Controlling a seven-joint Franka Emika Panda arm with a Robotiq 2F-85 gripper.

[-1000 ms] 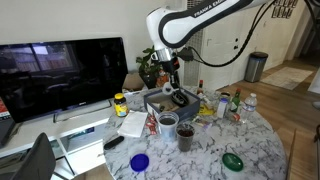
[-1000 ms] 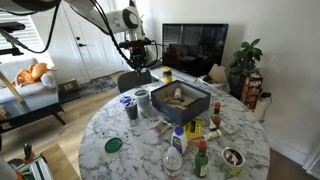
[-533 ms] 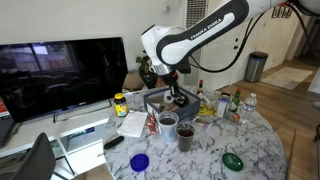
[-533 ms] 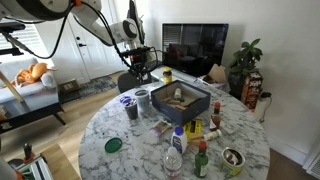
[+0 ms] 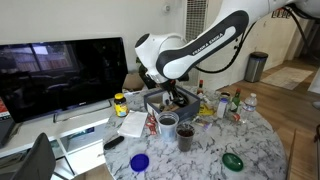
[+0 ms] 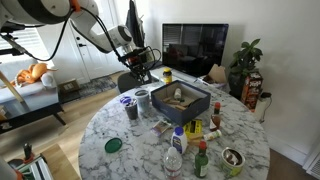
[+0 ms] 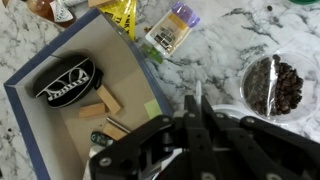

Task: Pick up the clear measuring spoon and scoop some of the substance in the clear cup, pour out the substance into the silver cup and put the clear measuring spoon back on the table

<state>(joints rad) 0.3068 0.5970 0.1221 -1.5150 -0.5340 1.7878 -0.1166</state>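
While shut, jaws nr clear cup (image 7: 248,88)

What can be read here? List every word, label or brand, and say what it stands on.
"FRANKA EMIKA": dark letters along the white robot arm, small and only just readable.
White script on the black oval object: blurred, not readable.
Dark print on the yellow packet: blurred, not readable.
Label on the purple-topped packet: too small to read.
Labels on the bottles: too small to read.
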